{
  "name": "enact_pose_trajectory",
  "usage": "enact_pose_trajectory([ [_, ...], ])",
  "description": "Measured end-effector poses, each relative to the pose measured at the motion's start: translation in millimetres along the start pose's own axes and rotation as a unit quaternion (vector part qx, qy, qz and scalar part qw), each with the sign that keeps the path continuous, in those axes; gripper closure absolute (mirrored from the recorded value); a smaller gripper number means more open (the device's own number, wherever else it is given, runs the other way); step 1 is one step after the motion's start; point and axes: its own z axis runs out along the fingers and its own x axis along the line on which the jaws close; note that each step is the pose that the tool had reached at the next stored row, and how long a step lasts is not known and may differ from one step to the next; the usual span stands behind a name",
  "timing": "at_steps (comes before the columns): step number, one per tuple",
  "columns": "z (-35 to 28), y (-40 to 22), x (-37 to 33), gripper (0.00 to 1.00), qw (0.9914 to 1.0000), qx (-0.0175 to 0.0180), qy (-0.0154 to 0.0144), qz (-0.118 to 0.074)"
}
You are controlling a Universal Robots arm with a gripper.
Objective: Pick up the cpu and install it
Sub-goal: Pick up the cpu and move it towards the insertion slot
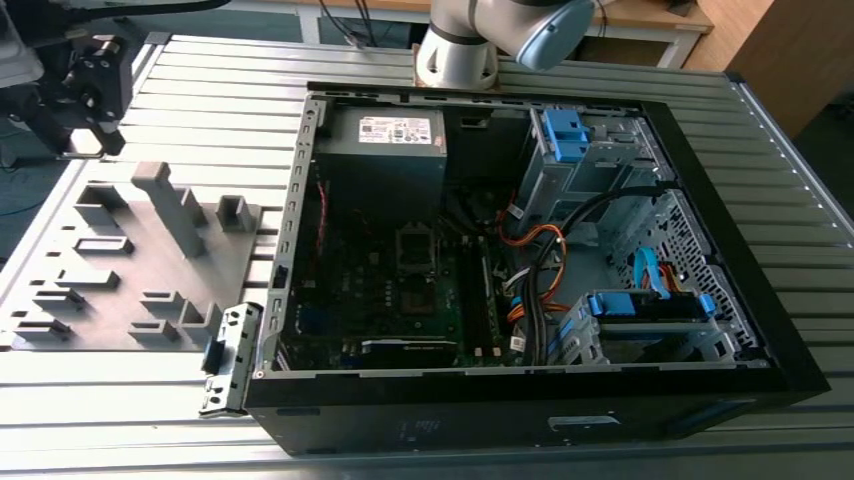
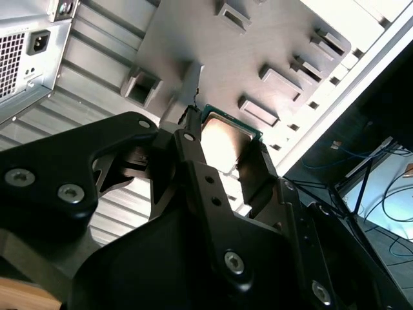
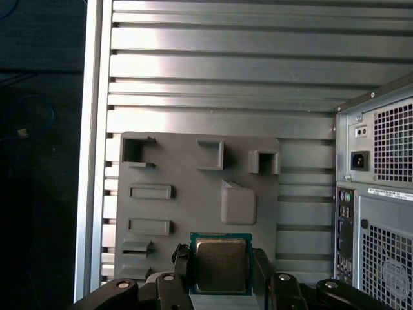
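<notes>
The gripper (image 3: 221,274) has its jaws clamped on the cpu (image 3: 221,263). One black finger (image 3: 182,266) presses one edge and the other presses the opposite edge. The chip's dull silver face and thin green rim show in both wrist views. Any marking on that face is too faint to read.

In the exterior view the gripper (image 1: 91,100) hangs at about ten o'clock from the open case (image 1: 534,400), over the slatted metal table (image 1: 214,90). It is just past the twelve o'clock end of the grey tray (image 1: 134,260). The arm (image 1: 467,40) has its base at twelve o'clock from the case, and a pale link (image 1: 554,30) tilts up off it towards one o'clock.

In the first wrist view the cpu lies square to the tray, whose moulded pockets and blocks show behind it.

A white label (image 1: 395,128) sits on the grey power-supply box at eleven o'clock inside the case. Its print is too small to make out. In the first wrist view a narrow sticker strip (image 3: 390,192) crosses the case's back panel under the power inlet; it cannot be read either.
</notes>
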Motion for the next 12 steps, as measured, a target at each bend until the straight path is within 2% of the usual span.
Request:
enact_pose_trajectory([
  [12,-0.1,-0.2,-14.8,0.53,1.0,0.0,0.0,0.0],
])
